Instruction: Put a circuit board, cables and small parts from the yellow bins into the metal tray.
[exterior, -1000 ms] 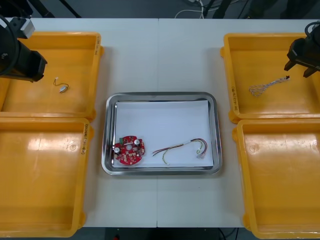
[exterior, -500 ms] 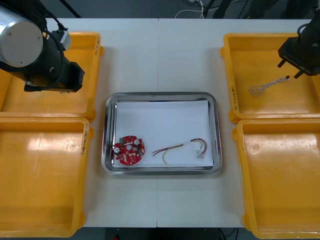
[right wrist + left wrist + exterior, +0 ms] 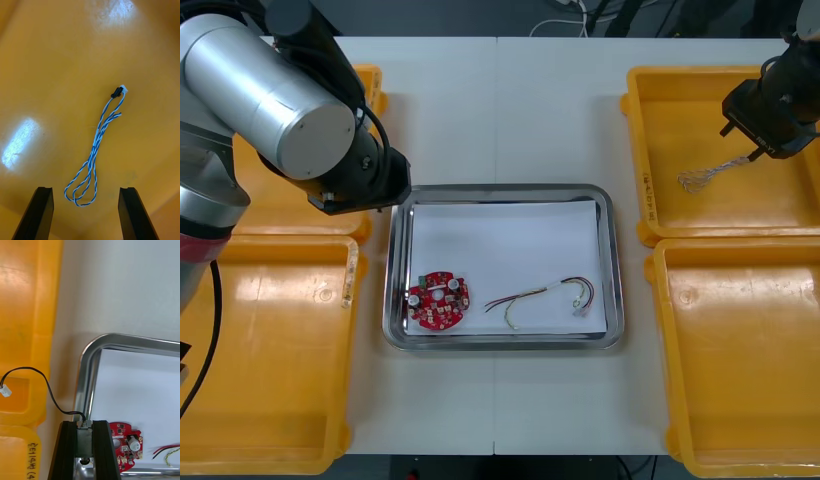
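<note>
Jaws of the left arm (image 3: 290, 120), clamped on a small metal part (image 3: 84, 437), now reach the metal tray's (image 3: 500, 343) ten-o'clock corner — release looks next — right jaws, apart, hover over the twisted cable (image 3: 95, 150).

Tray (image 3: 502, 191) far half bare; board (image 3: 439, 300) and red-yellow cable (image 3: 545, 296) take the near strip. Left fingers (image 3: 67, 450), pinching a small metal part (image 3: 84, 438), overhang its left rim. Bin (image 3: 45, 75) floor bare round blue-white cable (image 3: 98, 138).
</note>
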`<state>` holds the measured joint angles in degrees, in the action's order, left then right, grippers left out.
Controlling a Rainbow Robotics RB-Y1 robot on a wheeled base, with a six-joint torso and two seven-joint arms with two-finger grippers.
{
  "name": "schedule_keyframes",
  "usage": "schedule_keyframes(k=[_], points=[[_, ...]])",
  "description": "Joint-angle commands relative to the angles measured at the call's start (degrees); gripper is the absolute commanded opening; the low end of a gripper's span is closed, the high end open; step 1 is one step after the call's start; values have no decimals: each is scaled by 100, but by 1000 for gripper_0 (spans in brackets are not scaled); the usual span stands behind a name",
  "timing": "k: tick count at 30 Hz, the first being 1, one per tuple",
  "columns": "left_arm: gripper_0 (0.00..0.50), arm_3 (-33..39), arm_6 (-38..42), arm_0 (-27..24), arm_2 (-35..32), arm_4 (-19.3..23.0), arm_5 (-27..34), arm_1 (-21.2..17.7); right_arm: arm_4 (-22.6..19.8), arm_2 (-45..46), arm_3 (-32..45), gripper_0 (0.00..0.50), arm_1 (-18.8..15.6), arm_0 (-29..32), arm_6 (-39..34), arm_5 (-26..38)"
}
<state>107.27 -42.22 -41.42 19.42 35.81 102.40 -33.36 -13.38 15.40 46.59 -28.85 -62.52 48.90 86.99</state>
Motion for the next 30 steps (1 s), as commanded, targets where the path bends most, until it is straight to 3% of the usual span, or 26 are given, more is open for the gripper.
schedule_keyframes(k=[1, 23, 30], points=[[0, 171, 152, -296, 334, -83, -274, 128, 46, 121, 78, 500, 20, 100, -162, -165], [0, -787, 636, -305, 1442, -927, -1645, 382, -51, 209, 78, 500, 99, 223, -487, -446], [0, -866, 750, -305, 1635, -997, -1680, 382, -86, 174, -309, 500, 99, 170, -443, -763]])
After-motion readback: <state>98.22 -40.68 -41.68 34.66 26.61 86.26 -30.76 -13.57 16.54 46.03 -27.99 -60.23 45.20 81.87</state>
